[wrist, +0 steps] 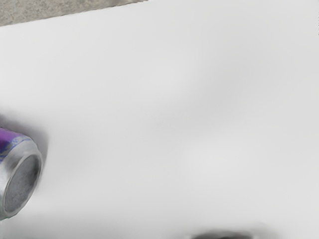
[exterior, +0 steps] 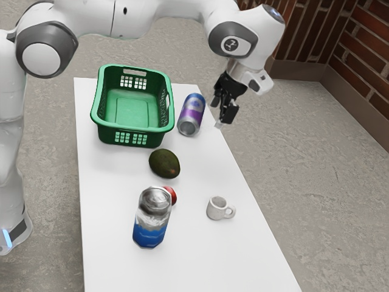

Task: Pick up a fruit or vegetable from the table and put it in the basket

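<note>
Robot's jaws are up in the air, open, fingers apart. In the exterior view they line up with the tabletop's long edge; hard to tell what they are directly over.

Task candidates: dark green avocado on the tabletop, outside the basket, between it and the upright silver-and-blue can. Second one is a red round thing, mostly hidden behind that can (fruit or vegetable, can't say which). Whether it touches the can is unclear too.

White mug sits to the exterior view's right of the red thing, handle visible. Purple-and-blue can is lying beside the basket, silver end showing; the wrist view cuts off its other end.

Wrist view also has a dark blur, cropped at the lower edge, not identifiable. Floor shows past the tabletop edge there
</note>
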